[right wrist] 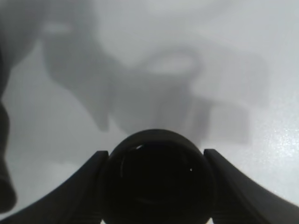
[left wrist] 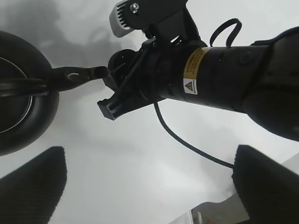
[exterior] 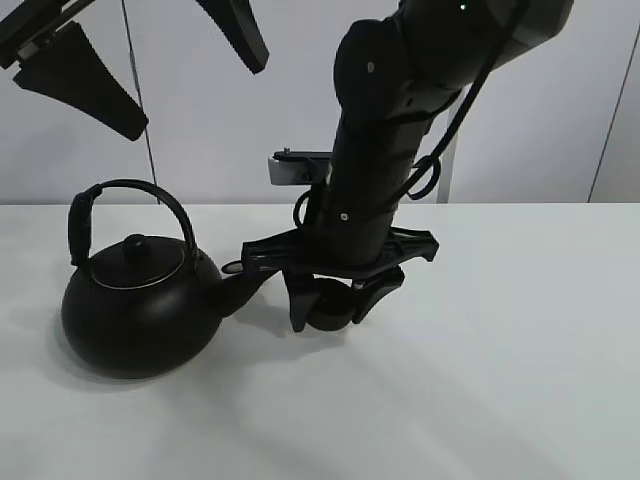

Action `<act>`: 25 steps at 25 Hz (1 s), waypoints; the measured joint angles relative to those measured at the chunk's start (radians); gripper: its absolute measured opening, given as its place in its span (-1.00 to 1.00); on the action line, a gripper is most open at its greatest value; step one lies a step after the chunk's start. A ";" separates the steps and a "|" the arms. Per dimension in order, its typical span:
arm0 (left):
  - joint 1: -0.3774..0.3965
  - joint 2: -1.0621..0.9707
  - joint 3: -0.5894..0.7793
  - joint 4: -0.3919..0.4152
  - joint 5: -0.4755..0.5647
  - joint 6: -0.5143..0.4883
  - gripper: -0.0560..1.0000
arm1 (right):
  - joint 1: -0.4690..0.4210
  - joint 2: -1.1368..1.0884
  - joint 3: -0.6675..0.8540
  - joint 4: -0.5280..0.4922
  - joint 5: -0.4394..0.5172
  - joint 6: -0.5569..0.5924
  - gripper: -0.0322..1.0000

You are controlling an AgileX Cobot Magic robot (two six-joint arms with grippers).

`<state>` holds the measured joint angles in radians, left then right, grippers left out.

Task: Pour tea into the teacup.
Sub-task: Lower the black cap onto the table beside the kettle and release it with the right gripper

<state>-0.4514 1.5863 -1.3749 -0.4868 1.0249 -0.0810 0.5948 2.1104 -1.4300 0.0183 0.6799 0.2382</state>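
The small matte-black teacup (exterior: 328, 308) sits between the fingers of my right gripper (exterior: 330, 302), low at the table surface, just right of the kettle's spout (exterior: 245, 290). In the right wrist view the gripper (right wrist: 155, 154) presses both sides of the cup (right wrist: 156, 182). I cannot tell whether the cup rests on the table. The big black kettle (exterior: 140, 310) with arched handle stands upright at the left. My left gripper (exterior: 165, 65) is open and empty, high above the kettle. Its wrist view (left wrist: 149, 186) looks down on the kettle (left wrist: 23, 112) and the right arm (left wrist: 224, 74).
The white table (exterior: 500, 380) stretches bare to the right and front of the right arm. A pale wall stands behind the table's far edge. The right arm's cable (left wrist: 187, 144) hangs loose over the table.
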 joint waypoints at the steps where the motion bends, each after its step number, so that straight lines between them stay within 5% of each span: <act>1: 0.000 0.000 0.000 0.000 0.000 0.000 0.42 | 0.000 0.008 0.000 -0.002 0.000 0.000 -0.18; 19: 0.000 0.000 0.000 0.000 0.000 0.000 0.42 | 0.000 0.046 -0.005 0.014 0.010 -0.023 -0.18; 25: 0.000 0.000 0.000 0.000 0.000 0.000 0.42 | 0.000 0.046 -0.042 0.016 0.074 -0.027 0.03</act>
<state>-0.4514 1.5863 -1.3749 -0.4868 1.0249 -0.0810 0.5948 2.1563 -1.4718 0.0345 0.7534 0.2114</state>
